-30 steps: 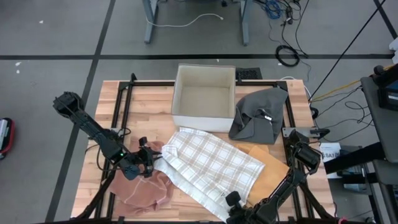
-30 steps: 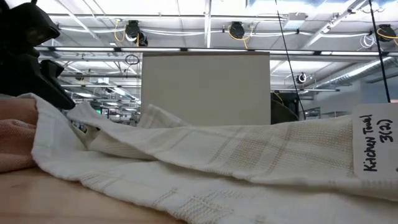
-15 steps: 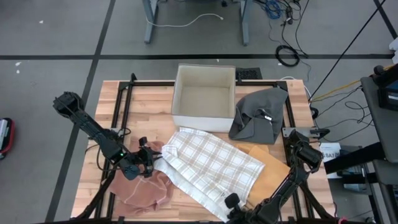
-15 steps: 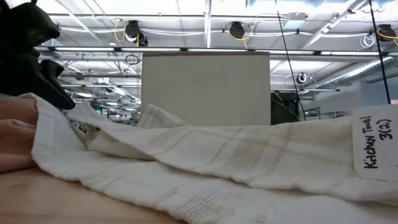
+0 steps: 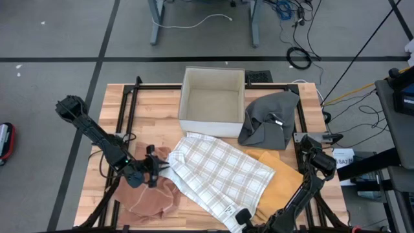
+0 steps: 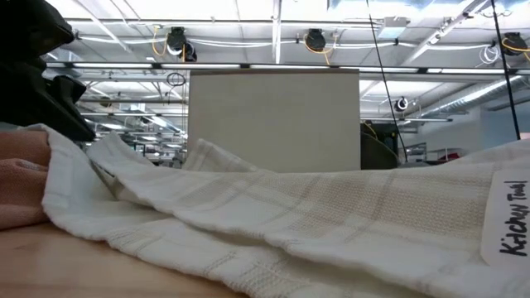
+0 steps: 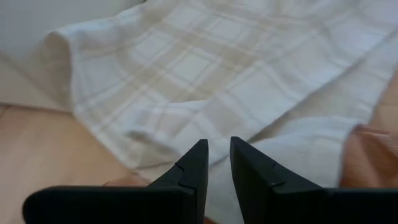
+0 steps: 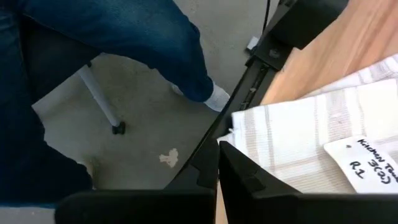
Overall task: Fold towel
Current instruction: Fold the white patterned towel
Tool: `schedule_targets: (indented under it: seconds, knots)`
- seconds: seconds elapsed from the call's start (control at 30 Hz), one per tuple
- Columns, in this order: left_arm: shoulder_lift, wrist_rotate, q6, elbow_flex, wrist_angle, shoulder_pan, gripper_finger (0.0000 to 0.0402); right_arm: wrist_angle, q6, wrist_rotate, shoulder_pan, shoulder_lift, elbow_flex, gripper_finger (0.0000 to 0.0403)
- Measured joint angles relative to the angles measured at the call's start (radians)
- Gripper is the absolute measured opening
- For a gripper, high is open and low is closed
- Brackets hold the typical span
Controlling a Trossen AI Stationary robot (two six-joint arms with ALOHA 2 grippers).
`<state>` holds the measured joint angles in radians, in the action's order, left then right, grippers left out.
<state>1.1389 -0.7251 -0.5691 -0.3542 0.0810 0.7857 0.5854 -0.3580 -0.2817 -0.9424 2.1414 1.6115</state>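
Observation:
A white towel with beige checks (image 5: 220,171) lies spread on the wooden table, in front of the white box. Its left corner rests on a pink cloth (image 5: 149,197). My left gripper (image 5: 157,169) is at that left corner, its fingers a narrow gap apart over the cloth (image 7: 216,149). My right gripper (image 5: 242,218) is at the towel's near corner by the table's near edge, shut (image 8: 217,152). A written label (image 8: 367,158) sits on the towel beside it. My left gripper is at the towel's left corner (image 7: 214,132), coming in slanted down from the table's left. Whether it has one layer, several or none between its two fingertips, I cannot tell. The corner stands raised over the pink cloth, and the rest lies on the table. My right gripper pinches the towel's near corner (image 8: 239,127) at its edge, next to the label. The fingers slant steeply down from above. The corner is raised off the table, and the cloth slopes down slack from it toward the middle.
A white open box (image 5: 212,100) stands at the far middle, with a grey cloth (image 5: 268,120) to its right. A tan cloth (image 5: 281,181) lies under the towel's right side. A person's leg in jeans (image 8: 143,37) stands just past the table's near edge.
My right gripper has risen a little with the towel's near corner. That end of the towel stands higher now, and the label has swung toward the table's near edge. The left end has stayed where it was.

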Motion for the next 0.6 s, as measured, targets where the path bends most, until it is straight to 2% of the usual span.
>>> schedule_targets:
  seconds: [0.23, 0.5, 0.6]
  knots:
    - [0.000, 0.034, 0.039, 0.000, -0.031, 0.000, 0.0074, -0.008, 0.021, -0.030, 0.010, 0.006, 0.000, 0.0007]
    - [0.000, 0.034, 0.039, 0.000, -0.031, 0.000, 0.0074, -0.056, 0.021, -0.027, 0.034, 0.052, -0.001, 0.0119]
    - [0.000, 0.034, 0.037, 0.000, -0.030, 0.000, 0.0074, -0.065, 0.009, -0.038, 0.044, 0.052, -0.001, 0.0140]
